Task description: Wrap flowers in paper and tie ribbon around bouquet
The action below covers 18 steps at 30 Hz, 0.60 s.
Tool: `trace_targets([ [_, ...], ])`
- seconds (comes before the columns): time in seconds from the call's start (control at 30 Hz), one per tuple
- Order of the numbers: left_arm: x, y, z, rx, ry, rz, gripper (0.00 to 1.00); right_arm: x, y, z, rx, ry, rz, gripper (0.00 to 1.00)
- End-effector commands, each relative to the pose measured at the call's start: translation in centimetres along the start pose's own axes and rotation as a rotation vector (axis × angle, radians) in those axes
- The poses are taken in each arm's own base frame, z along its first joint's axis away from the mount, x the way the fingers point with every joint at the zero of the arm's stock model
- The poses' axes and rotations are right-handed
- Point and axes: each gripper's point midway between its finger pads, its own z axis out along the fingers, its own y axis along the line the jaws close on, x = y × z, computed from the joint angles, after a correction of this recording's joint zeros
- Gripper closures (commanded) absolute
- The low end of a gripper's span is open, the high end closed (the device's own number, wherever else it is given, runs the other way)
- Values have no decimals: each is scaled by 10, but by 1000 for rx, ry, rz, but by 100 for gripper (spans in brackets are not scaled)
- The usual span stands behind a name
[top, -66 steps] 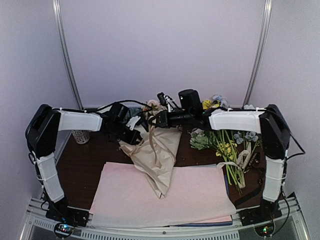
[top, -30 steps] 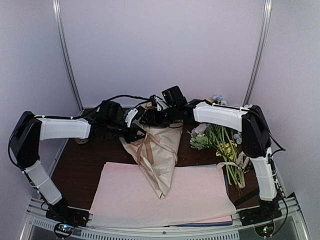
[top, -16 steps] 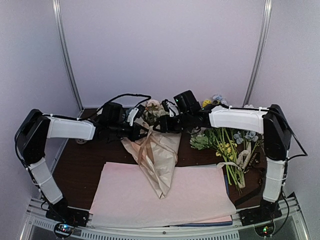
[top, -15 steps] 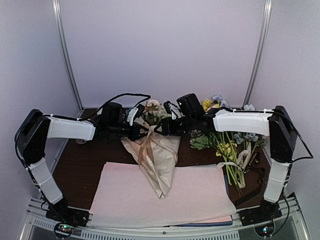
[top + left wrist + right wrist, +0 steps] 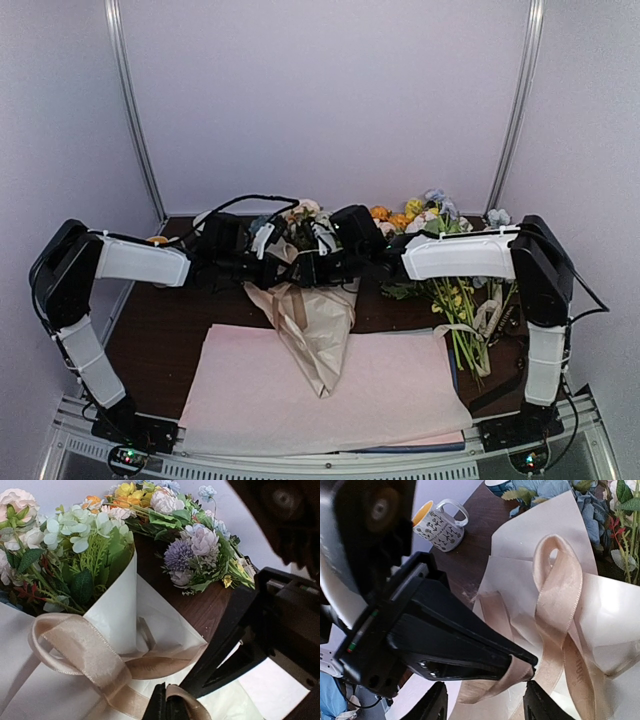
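Ribbon (image 5: 80,650) looped but seemingly not yet tied on the bouquet (image 5: 310,320).
The satin looks light, limp and slick, so it is likely best pinched flat near a tail. The left end effector (image 5: 165,707) nips it tight, and the right end effector (image 5: 487,705) hangs spread above it. The bouquet lies mid-counter (image 5: 160,320), its thin paper (image 5: 115,615) easily crushed. A loose bunch (image 5: 455,300) and a mug (image 5: 440,525) crowd close.
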Motion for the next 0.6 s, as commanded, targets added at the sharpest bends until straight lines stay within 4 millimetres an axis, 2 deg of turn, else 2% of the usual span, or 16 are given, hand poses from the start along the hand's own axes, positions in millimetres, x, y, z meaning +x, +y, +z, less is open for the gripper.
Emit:
trace_targets([
  [0.0,-23,-12,-5,36,-73,77,100,10,-3,11,25,43,-34,49],
  [0.23,-21,-12,-4,42,-71,77,100,22,-11,19,104,70,-90,54],
  [0.3,-22,-12,-4,42,-73,76,100,23,-13,23,111,75,-87,64],
  [0.4,-22,-11,-5,34,-72,77,100,20,-17,22,139,66,-82,85],
  [0.53,-20,-7,-6,11,-64,78,100,16,-13,13,137,53,-105,100],
  [0.57,-19,-6,-6,6,-61,78,100,16,-12,10,138,52,-110,100],
])
